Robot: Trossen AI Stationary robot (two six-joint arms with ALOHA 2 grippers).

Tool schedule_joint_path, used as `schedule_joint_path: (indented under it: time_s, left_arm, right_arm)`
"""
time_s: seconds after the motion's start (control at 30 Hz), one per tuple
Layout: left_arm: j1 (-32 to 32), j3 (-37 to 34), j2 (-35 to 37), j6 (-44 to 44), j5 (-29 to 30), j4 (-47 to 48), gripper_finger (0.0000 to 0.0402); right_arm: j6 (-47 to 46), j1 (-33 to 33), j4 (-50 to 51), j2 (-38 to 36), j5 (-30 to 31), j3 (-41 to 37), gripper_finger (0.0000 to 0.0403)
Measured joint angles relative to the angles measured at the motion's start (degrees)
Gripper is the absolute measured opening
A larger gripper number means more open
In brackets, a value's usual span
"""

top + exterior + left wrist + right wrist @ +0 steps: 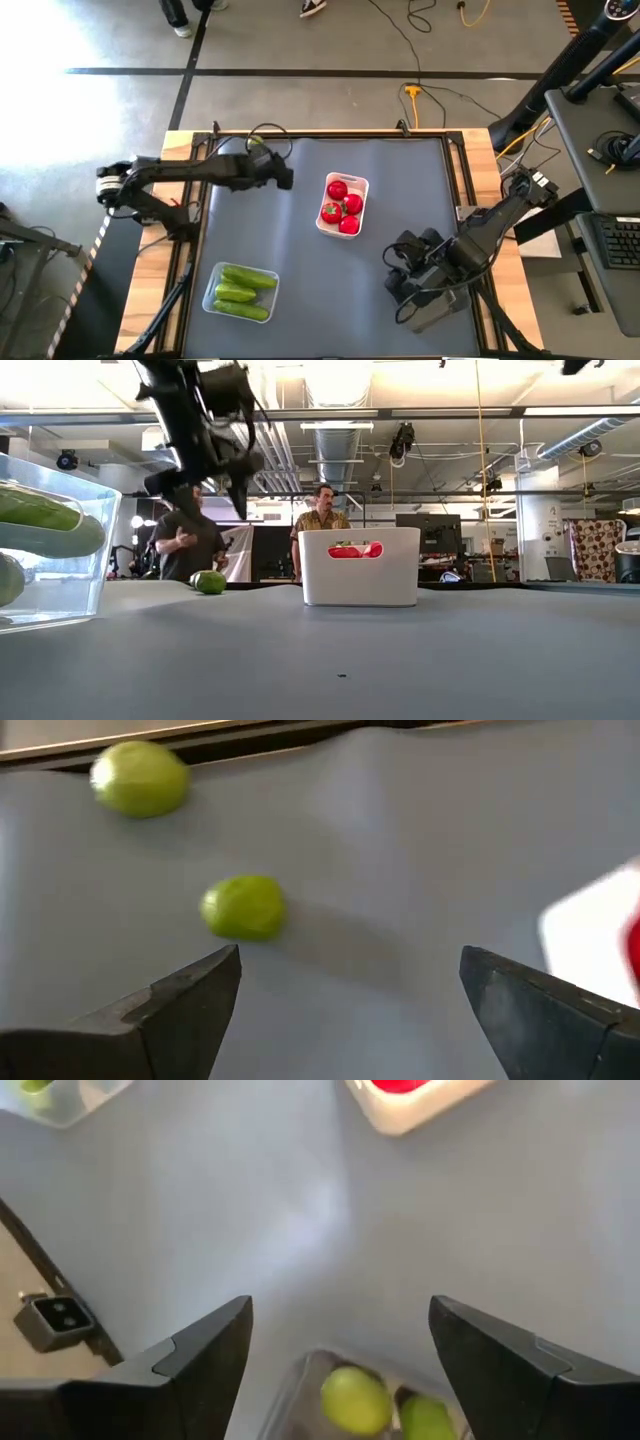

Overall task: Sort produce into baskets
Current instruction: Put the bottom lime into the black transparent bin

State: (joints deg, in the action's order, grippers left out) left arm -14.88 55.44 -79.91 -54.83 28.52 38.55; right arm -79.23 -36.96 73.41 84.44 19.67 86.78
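Hovering over two loose limes at the far left of the table, left end effector spread wide and empty.

The nearer lime lay just ahead of my fingers, the other lime close to the table's edge. Being round, neither showed a long axis or heading, so I judged any approach angle would do. The risk was a finger nudging one, which could roll it off the edge. My right end effector hung open over the tray holding two limes; tomatoes sat in the white tray, cucumbers in the clear tray.
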Motion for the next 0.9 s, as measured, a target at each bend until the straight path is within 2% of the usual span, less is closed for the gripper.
schedule_joint_path:
  time_s: [0.3, 0.63, 0.9]
  left_arm:
    - [-8.97, -0.07, -9.73, 3.76, -7.23, -1.39, 0.0361]
    - [-15.38, 0.35, -14.15, 5.11, -9.57, -3.50, 0.0361]
    - [-17.00, 0.35, -18.45, 3.90, -10.08, -6.71, 0.0361]
  right_arm:
    - [15.72, 8.03, -0.08, -0.82, -0.43, 0.16, 0.0306]
    - [36.09, 20.21, -0.07, -6.79, -0.40, 0.16, 0.0308]
    - [47.32, 28.18, -0.09, -10.71, -0.30, 0.14, 0.0307]
